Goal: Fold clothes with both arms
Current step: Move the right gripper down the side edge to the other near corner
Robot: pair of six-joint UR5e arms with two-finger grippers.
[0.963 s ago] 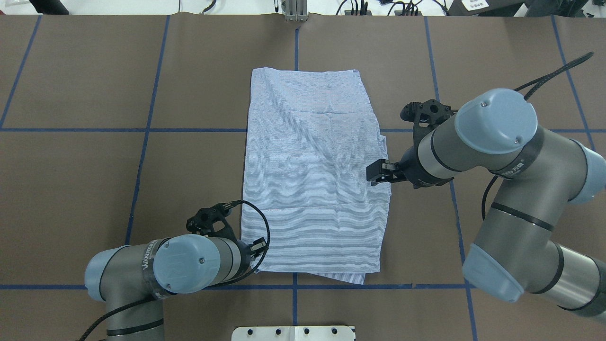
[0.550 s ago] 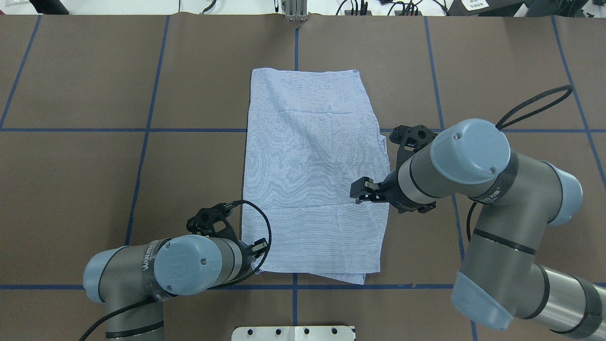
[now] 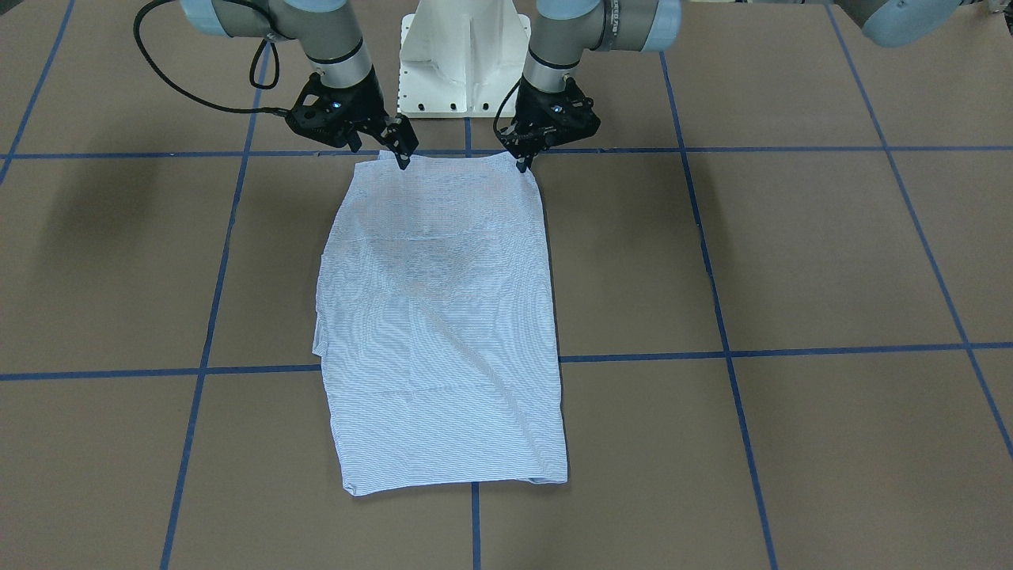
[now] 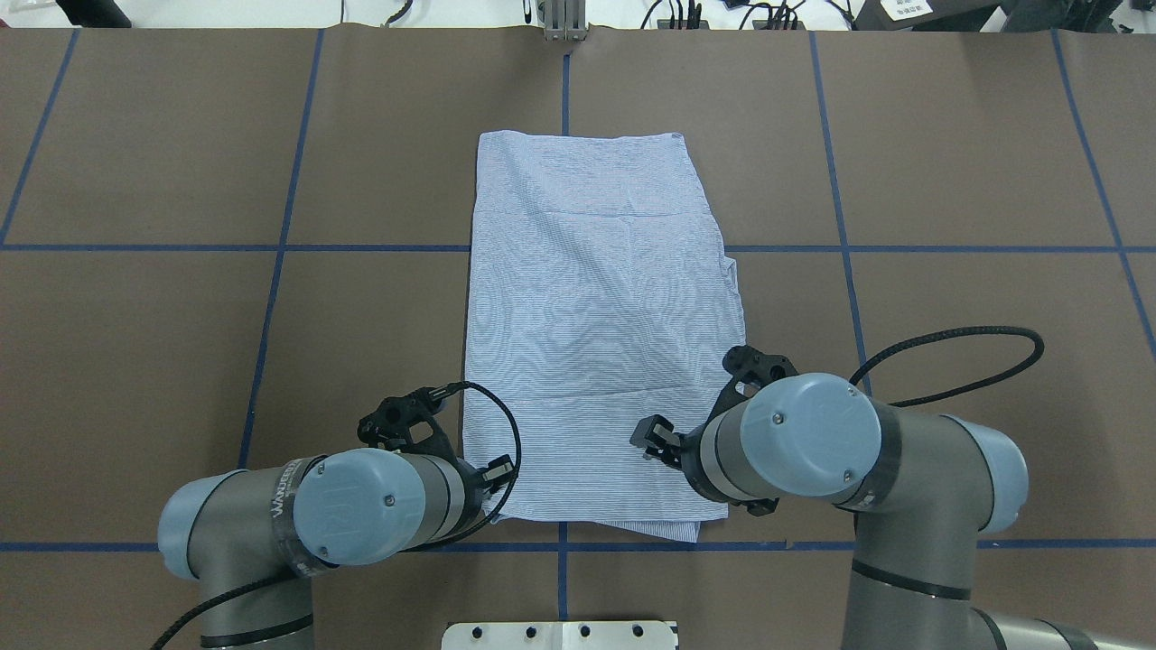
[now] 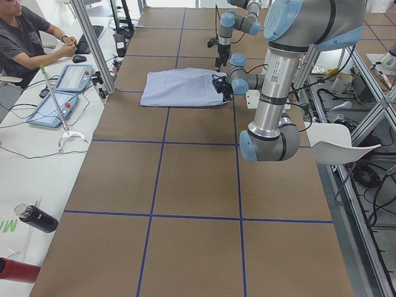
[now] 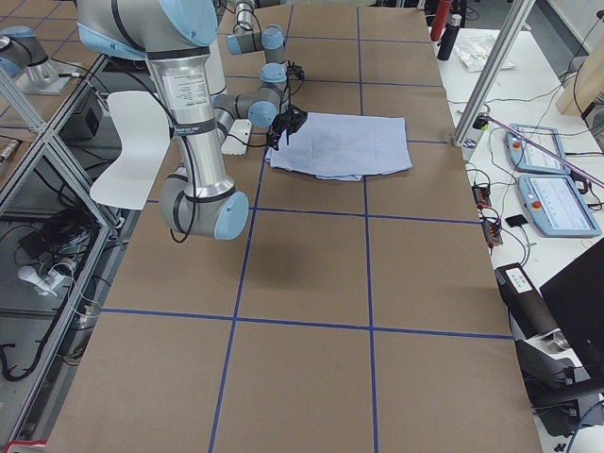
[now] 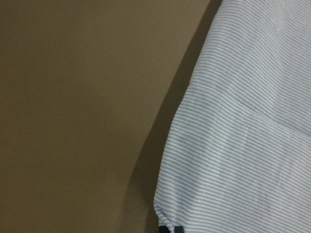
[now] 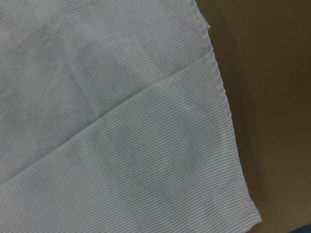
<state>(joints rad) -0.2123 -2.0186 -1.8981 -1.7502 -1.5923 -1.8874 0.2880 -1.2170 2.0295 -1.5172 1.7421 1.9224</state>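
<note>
The clothes are one light blue-and-white striped shirt [image 4: 596, 343] [image 3: 443, 317], folded into a long flat rectangle mid-table. My left gripper [image 4: 497, 471] [image 3: 522, 164] is at the shirt's near-left corner, shut on it. In the left wrist view the cloth corner [image 7: 243, 145] runs down into the black fingertips [image 7: 170, 229]. My right gripper [image 4: 650, 438] [image 3: 400, 150] is over the near-right part of the shirt, open, just inside the right edge. The right wrist view shows only cloth [image 8: 121, 121] and bare table. Collar, buttons and pocket are hidden.
The brown table top carries a grid of blue tape lines [image 4: 280, 248]. The white pedestal base [image 3: 467, 55] stands at the robot's edge behind the shirt. A person [image 5: 31, 37] sits at a side desk with control tablets [image 5: 74, 77].
The right arm has swung from the middle of the shirt's right edge back toward the robot, to the near-right corner. The left arm and the shirt have not moved.
</note>
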